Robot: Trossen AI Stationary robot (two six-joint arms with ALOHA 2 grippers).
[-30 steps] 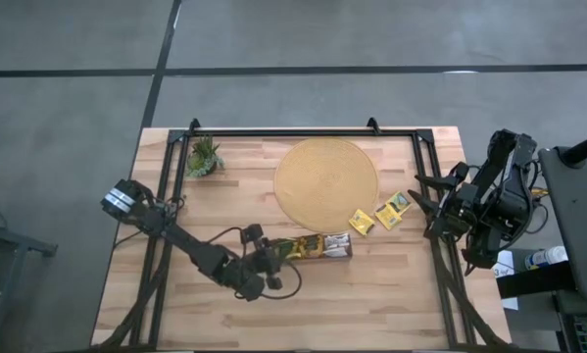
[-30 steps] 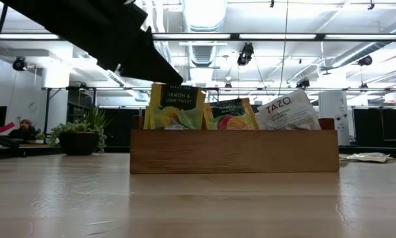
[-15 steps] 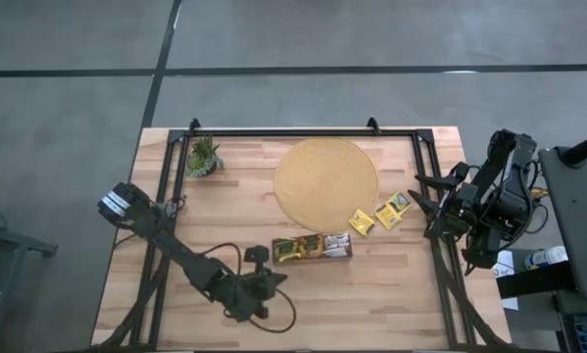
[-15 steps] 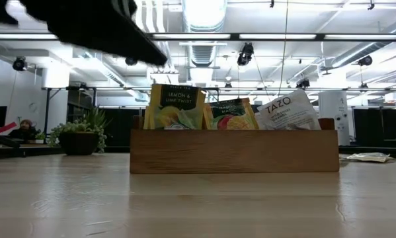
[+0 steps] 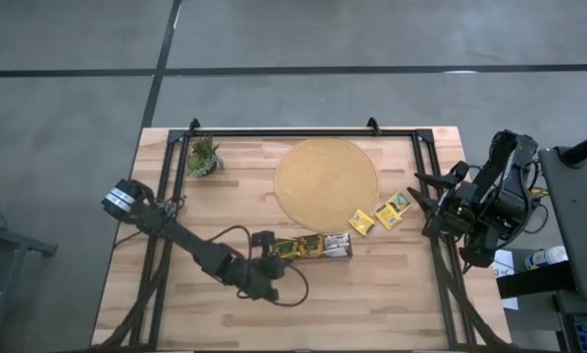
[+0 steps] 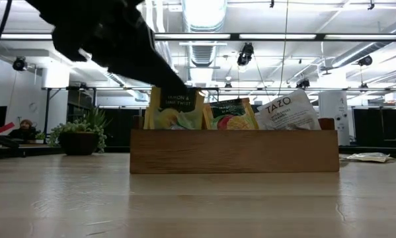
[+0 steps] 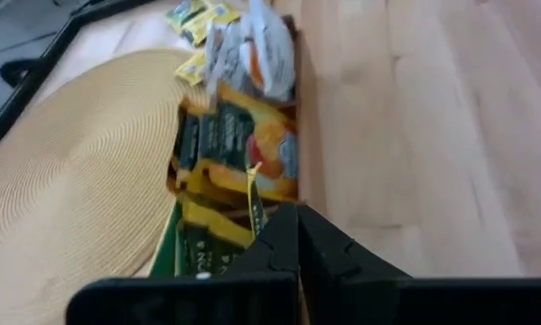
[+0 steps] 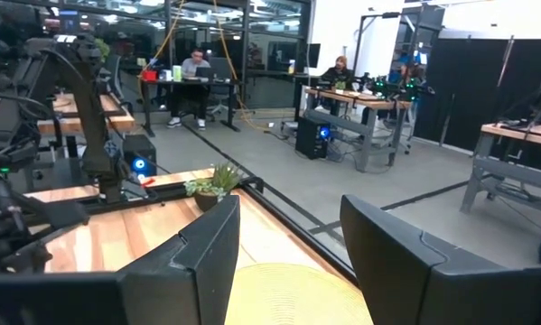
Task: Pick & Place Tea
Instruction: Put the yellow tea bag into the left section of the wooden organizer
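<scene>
At the near end of the brown tray [image 5: 313, 247], the left gripper [image 5: 270, 257] is pinched shut on the top edge of a yellow tea sachet [image 7: 243, 158] standing with the others inside. Beyond lie the round mat [image 5: 326, 181], three loose sachets [image 5: 377, 216] beside it and the plant [image 5: 204, 156]; the right gripper [image 5: 417, 202] waits open at the table's edge. A moment ago the left gripper hung open, short of the tray.

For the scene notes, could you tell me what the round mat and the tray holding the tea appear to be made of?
Round mat: probably woven straw or similar fibre, matte tan, with fine concentric ridges. Tray: looks like wood, brown and smooth, with faint grain. Tea sachets: seemingly printed paper.
</scene>
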